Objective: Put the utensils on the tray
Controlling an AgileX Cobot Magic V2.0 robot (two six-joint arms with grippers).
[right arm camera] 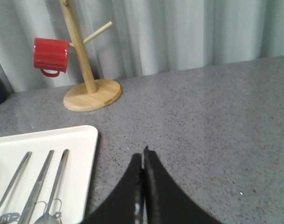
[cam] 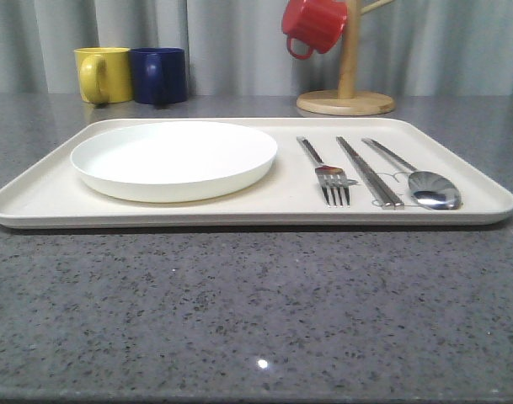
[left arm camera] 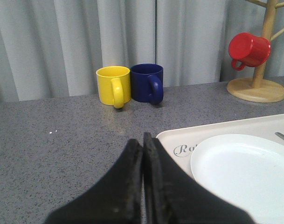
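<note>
Task looks done: plate [cam: 173, 157], fork [cam: 325, 171], chopsticks [cam: 370, 172] and spoon [cam: 418, 178] all lie on the tray [cam: 37, 198], both left gripper [left arm camera: 142, 144] and right gripper [right arm camera: 143, 161] closed empty, clear of it.

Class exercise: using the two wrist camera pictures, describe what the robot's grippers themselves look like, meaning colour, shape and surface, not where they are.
Left gripper: two matte black fingers, broad at the base and tapering to narrow tips, slightly rough and scuffed at the edges. Right gripper: the same black, wedge-shaped fingers, narrowing to thin points, with a pale glint along the inner seam. No cables, markings or labels can be made out on either.
</note>
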